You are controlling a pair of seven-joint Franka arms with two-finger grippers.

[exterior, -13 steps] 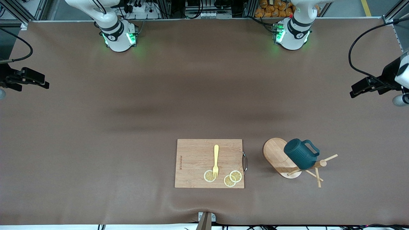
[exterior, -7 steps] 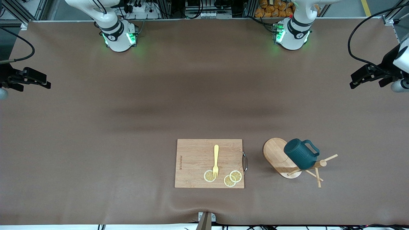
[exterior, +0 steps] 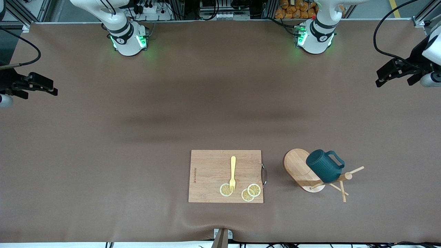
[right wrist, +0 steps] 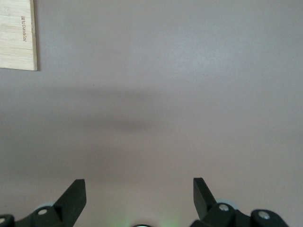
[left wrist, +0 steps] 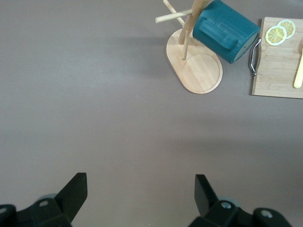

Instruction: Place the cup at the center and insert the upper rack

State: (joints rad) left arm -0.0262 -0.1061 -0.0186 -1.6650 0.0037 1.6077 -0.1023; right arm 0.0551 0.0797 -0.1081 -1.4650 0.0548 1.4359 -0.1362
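On the table (exterior: 137, 137) in the front view, the cup (exterior: 323, 166) hangs on the upper rack (exterior: 303, 170) beside the cutting board (exterior: 213, 172) (fork (exterior: 233, 173) on it). Left gripper (left wrist: 139, 194) gapes empty over bare tabletop. Right gripper (right wrist: 139, 194) likewise.

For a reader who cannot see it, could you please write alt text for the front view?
A dark teal cup hangs on a wooden mug-tree rack beside a cutting board that holds a yellow fork and lemon slices. Both open grippers, left and right, hover at the table's ends, holding nothing.
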